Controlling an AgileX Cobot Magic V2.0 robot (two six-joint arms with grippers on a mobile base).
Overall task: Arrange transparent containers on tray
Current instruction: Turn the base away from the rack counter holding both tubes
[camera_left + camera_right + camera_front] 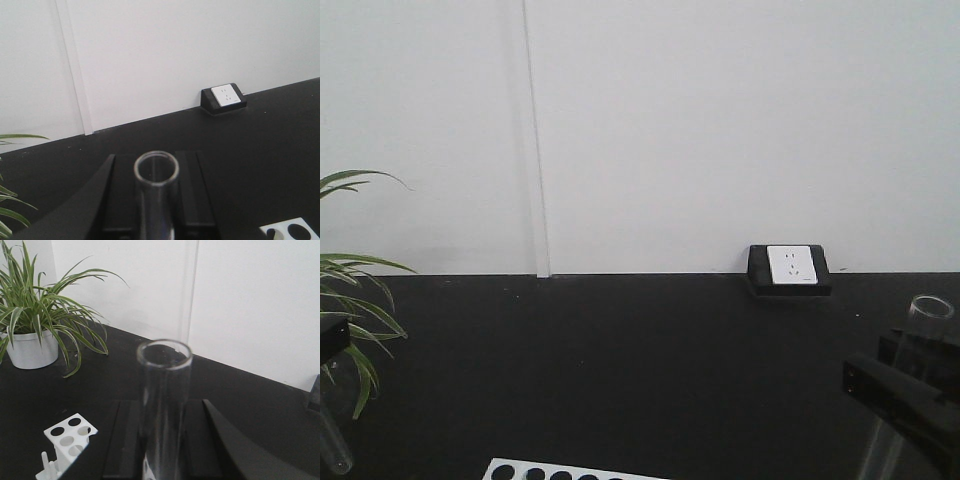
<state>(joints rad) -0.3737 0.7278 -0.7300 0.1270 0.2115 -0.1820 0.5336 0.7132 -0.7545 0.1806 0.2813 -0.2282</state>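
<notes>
Left test tube [156, 205] and right test tube [164, 370] are both riding over the black table [620, 360]. We are judging the arranging barely begun: neither tube is in the white holed rack yet, so both placements are waiting. The white holed rack [70, 432] is sitting on the table, apart from both tubes. Our left gripper [156, 165] is clamping one tube and our right gripper [164, 410] the other. Each tube is standing upright, long axis vertical, open rim pointing up.
</notes>
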